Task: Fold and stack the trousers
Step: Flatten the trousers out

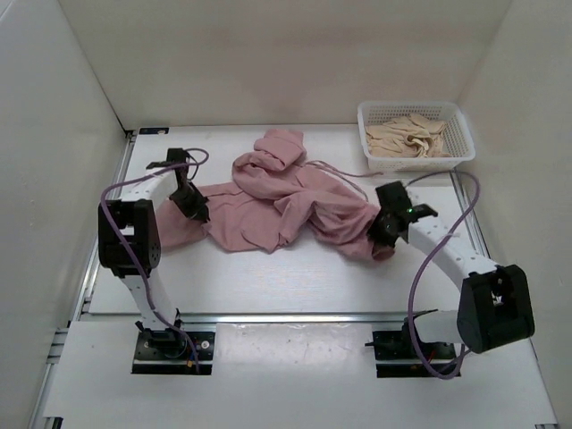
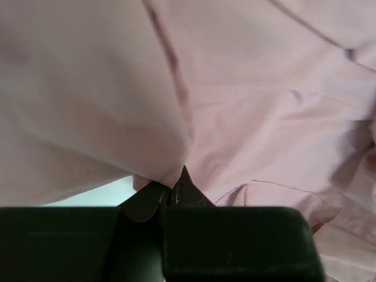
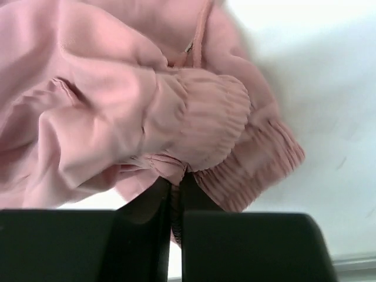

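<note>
The dusty-pink trousers [image 1: 286, 201] lie crumpled across the middle of the white table, bunched toward the back, with a thin drawstring [image 1: 344, 172] trailing right. My left gripper [image 1: 193, 207] is shut on the trousers' left edge; in the left wrist view its jaws [image 2: 170, 191] pinch a fold of smooth pink fabric [image 2: 247, 88]. My right gripper [image 1: 386, 231] is shut on the gathered elastic waistband at the right end; in the right wrist view the ribbed band [image 3: 235, 135] is clamped between the fingers [image 3: 175, 194].
A white mesh basket [image 1: 460, 134] at the back right holds a beige cream garment [image 1: 409, 136]. White walls enclose the table on the left, back and right. Purple cables loop along both arms.
</note>
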